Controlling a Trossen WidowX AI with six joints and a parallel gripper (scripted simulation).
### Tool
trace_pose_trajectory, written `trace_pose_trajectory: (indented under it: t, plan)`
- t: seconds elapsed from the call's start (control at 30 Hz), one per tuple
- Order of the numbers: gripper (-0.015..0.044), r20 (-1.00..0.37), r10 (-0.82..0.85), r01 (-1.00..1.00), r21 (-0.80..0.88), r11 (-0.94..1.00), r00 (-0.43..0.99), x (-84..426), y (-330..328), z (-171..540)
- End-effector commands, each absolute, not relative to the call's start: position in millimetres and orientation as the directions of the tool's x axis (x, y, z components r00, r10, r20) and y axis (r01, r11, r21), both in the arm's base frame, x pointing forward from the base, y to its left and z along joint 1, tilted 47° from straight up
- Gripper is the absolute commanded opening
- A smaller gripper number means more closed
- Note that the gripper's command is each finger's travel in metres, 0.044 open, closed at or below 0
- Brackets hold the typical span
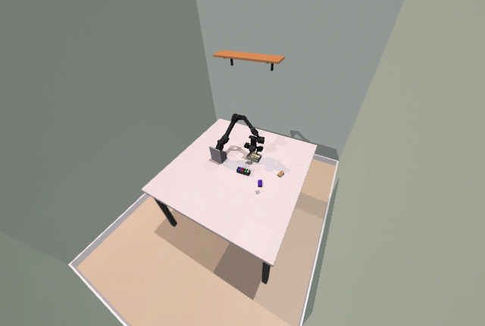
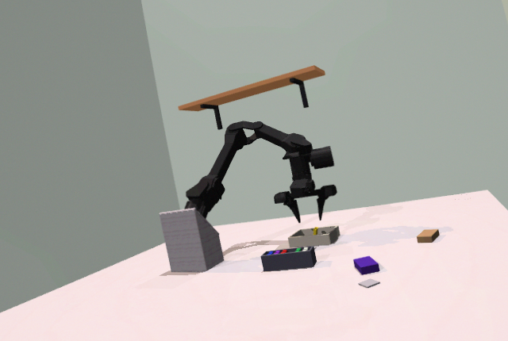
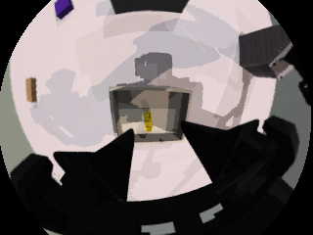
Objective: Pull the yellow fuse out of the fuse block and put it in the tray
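Note:
The yellow fuse (image 2: 315,231) (image 3: 148,120) shows inside the outline of the tray (image 2: 309,239) (image 3: 114,115), clear of the fingers. It looks upright in the exterior view; whether it rests on the tray floor is hard to tell. My gripper (image 2: 309,220) (image 3: 158,128) is open and empty, pointing down with its fingertips a little above the tray. The dark fuse block (image 1: 243,171) (image 2: 289,261) (image 3: 149,6) stands apart from the tray, on the near side in the exterior view. Blue, purple, red, green and white fuses show in its top.
A purple block (image 1: 260,183) (image 2: 366,264) (image 3: 64,8) and a thin grey tile (image 1: 257,192) (image 2: 368,283) lie right of the fuse block. An orange-brown block (image 1: 280,173) (image 2: 428,235) (image 3: 31,90) lies farther right. A grey slanted block (image 1: 217,155) (image 2: 186,243) stands by the arm's base.

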State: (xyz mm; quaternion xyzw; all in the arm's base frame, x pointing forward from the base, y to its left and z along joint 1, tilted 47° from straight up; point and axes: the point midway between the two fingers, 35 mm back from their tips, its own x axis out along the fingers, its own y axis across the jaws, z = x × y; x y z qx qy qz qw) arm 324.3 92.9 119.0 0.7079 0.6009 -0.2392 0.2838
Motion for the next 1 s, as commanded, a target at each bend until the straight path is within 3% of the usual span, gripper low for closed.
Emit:
trace_pose_trajectory:
  t: [0.0, 0.97]
  plan:
    - [0.033, -0.679, 0.711, 0.983, 0.127, -0.13, 0.181, 322.4, 70.5, 138.6]
    - [0.033, -0.683, 0.708, 0.984, 0.121, -0.133, 0.18, 321.4, 68.5, 139.2]
